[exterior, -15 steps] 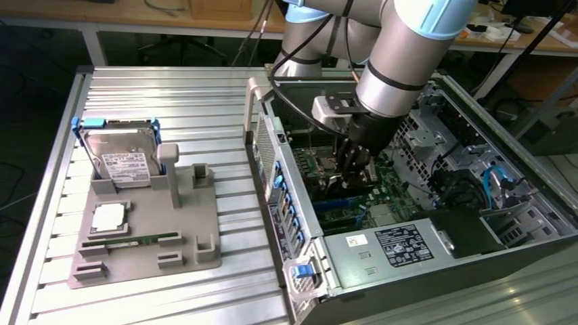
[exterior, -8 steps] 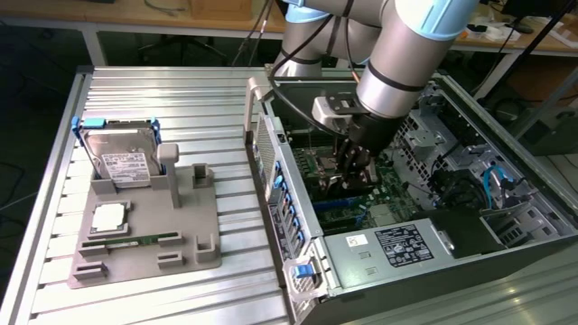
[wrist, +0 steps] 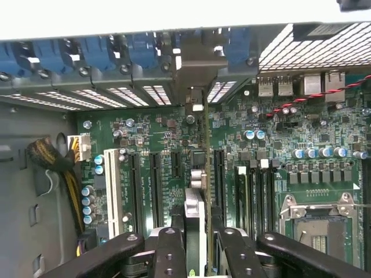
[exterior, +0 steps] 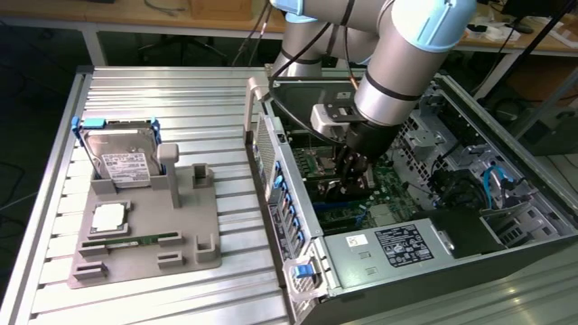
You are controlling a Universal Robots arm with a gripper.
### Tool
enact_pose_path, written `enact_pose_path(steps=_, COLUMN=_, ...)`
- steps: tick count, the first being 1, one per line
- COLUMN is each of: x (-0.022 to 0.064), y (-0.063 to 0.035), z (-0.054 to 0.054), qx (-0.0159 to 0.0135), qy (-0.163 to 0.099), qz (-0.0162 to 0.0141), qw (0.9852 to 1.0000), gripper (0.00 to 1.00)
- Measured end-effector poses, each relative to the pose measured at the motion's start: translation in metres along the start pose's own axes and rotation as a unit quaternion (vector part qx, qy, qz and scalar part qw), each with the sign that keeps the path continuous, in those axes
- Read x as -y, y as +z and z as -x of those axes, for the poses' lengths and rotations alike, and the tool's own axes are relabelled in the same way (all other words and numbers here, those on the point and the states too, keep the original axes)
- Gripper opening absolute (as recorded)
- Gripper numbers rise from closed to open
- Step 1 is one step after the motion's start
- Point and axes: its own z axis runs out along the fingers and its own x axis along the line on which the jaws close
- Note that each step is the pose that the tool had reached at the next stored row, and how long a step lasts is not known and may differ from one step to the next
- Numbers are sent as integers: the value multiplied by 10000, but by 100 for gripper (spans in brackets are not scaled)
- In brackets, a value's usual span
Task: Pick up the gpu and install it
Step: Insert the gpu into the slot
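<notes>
My gripper (exterior: 355, 177) is down inside the open computer case (exterior: 505, 156), shut on the gpu (exterior: 352, 191), which hangs just above the green motherboard (exterior: 390, 181). In the wrist view the gpu (wrist: 207, 150) appears edge-on as a thin vertical line between my two black fingers (wrist: 171, 249), with the gripper (wrist: 198, 250) closed around it. Its silver metal bracket (wrist: 194, 72) reaches the row of rear slot openings with blue latches (wrist: 133, 49). The card stands over the gap between the black expansion slots (wrist: 155, 185) and the slots beside the processor socket (wrist: 316, 223); whether it is seated cannot be told.
On the ribbed aluminium table a grey fixture (exterior: 194, 237) holds a silver hard drive with blue rails (exterior: 122, 162), a processor (exterior: 108, 217) and a green memory stick (exterior: 135, 240). The power supply (exterior: 397, 247) and cable bundles (wrist: 52, 162) crowd the case interior.
</notes>
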Motion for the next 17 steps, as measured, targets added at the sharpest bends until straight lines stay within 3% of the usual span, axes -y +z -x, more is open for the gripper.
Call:
enact_pose_path(steps=6, x=-6, y=109, z=-1, qx=-7, qy=40, qz=4, qw=10000, gripper=27)
enact_pose_path(steps=11, x=-17, y=117, z=1, qx=2, qy=41, qz=3, qw=10000, gripper=27)
enact_pose_path(steps=13, x=-19, y=117, z=-1, qx=0, qy=43, qz=26, qw=10000, gripper=27)
enact_pose_path(steps=17, x=-18, y=137, z=-5, qx=-5, qy=43, qz=31, qw=10000, gripper=27)
